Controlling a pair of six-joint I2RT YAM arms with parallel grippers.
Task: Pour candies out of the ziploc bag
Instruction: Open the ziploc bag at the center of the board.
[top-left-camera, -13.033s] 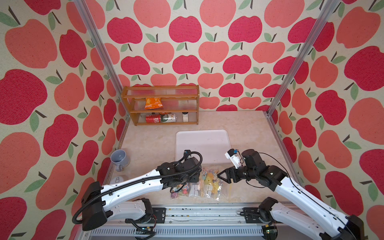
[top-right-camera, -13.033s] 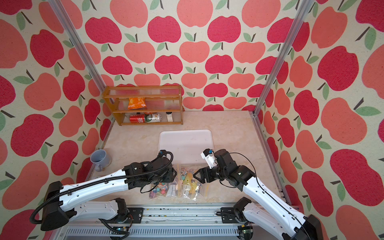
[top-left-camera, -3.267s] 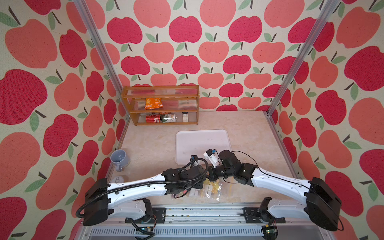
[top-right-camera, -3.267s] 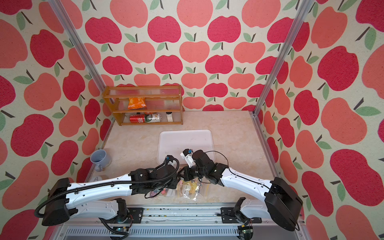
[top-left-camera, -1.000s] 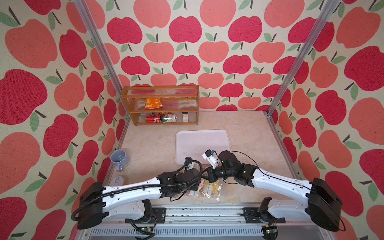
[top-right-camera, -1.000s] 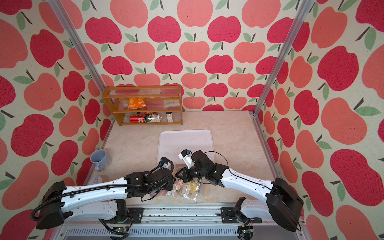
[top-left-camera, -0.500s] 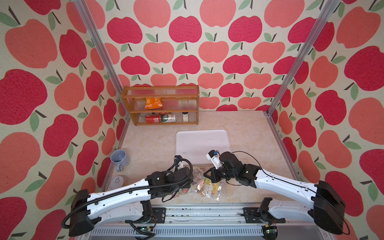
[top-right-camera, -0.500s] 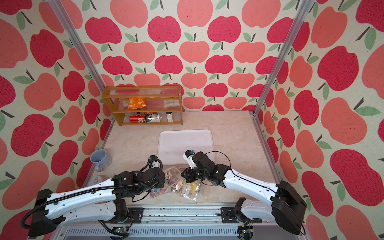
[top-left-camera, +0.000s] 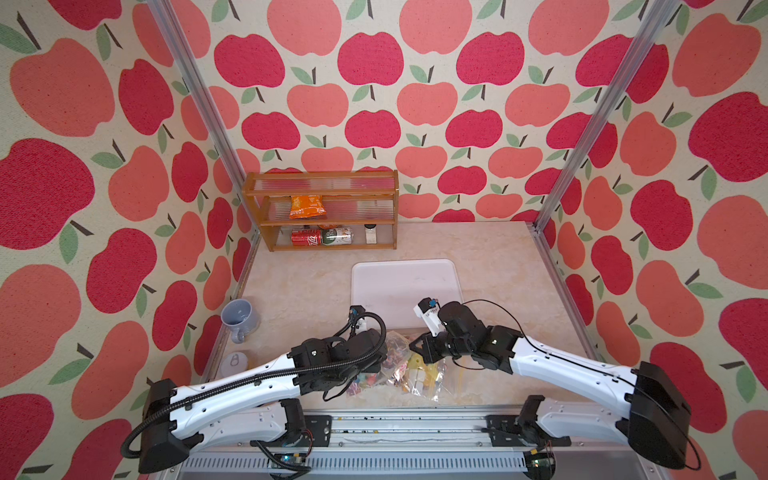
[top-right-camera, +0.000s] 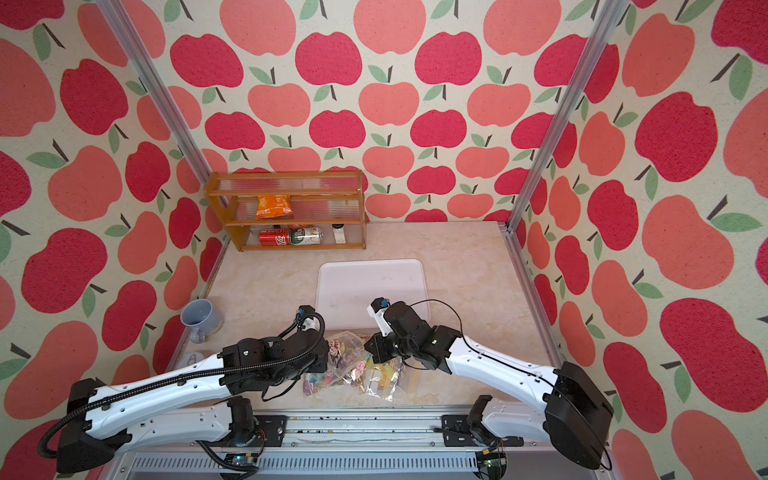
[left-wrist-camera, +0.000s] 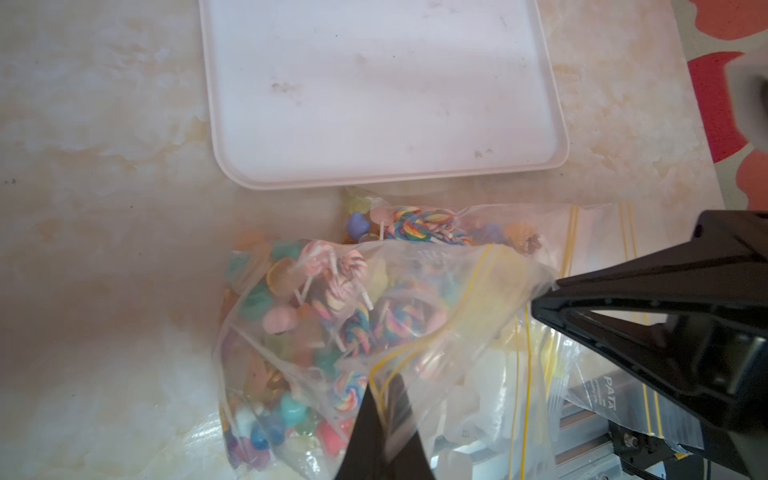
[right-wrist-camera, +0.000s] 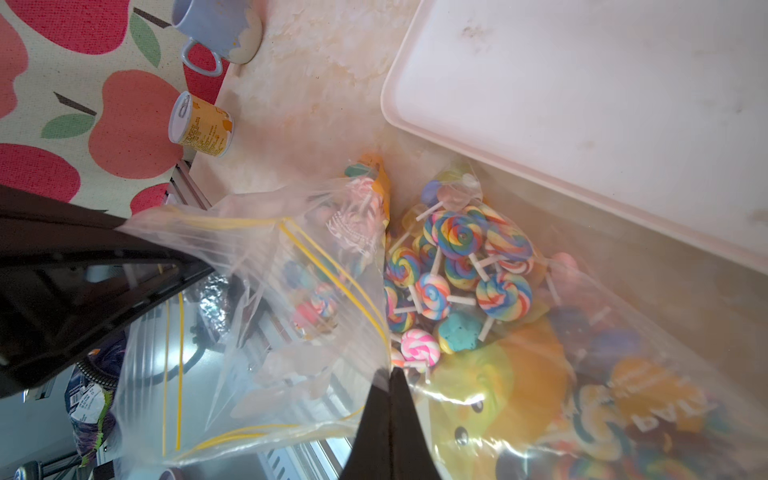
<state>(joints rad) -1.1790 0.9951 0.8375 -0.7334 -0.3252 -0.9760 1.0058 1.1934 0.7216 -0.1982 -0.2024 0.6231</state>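
A clear ziploc bag (top-left-camera: 415, 376) is seen crumpled at 6 o'clock in both top views, its yellow-lined rim raised. The candies (right-wrist-camera: 457, 266) — swirled rainbow lollipops on pale sticks, small coloured sweets — are heaped inside it.

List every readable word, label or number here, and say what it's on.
"PATA": on a clear bag; the smaller print beside it is blurred.
Red can: white script, too small to read.
Green can, orange snack packet, yellow can: print unreadable.
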